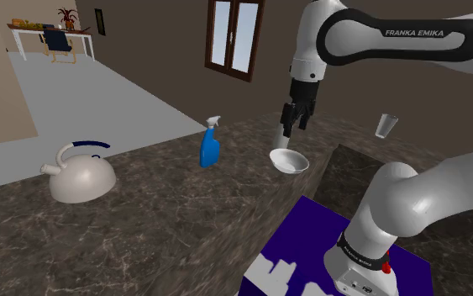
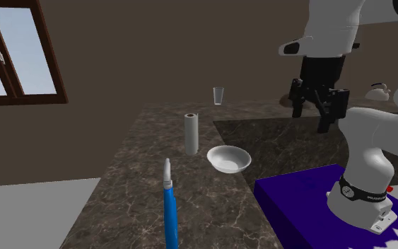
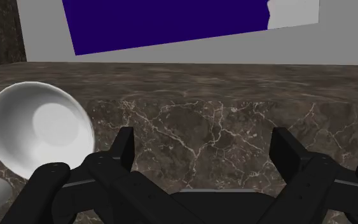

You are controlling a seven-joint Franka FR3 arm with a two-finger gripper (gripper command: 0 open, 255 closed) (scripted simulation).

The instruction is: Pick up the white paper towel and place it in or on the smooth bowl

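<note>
Lettering "FRANKA EMIKA" in white capitals along the dark band of the arm (image 1: 415, 33), read in the shoulder view. Below it, black gripper (image 1: 296, 122) hanging in the air over a dark marbled counter (image 1: 142, 227), fingers spread wide and clasping nothing; in the wrist view gripper (image 3: 203, 137) with bare stone between its two fingers and the bowl (image 3: 37, 133) off to one side of them. Paper towel (image 2: 191, 133) as a pale grey-white roll, upright on the counter, just beside the bowl (image 2: 229, 158) on the second exterior view's left and a little farther back; in the shoulder view paper towel (image 1: 281, 133) partly hidden behind the gripper, bowl (image 1: 289, 161) just below it near the counter's edge. Bowl white, smooth, shallow, empty. Blue spray bottle (image 1: 210, 148) with a white trigger head, well apart from the bowl toward the shoulder view's left. Pale kettle (image 1: 81, 174) with a blue-trimmed handle farther left again. Clear glass (image 2: 218, 95) upright at the counter's far end in the second exterior view. Stand (image 2: 303, 198) topped in deep blue. Wood-framed window (image 1: 233, 38) on the brown wall behind.
</note>
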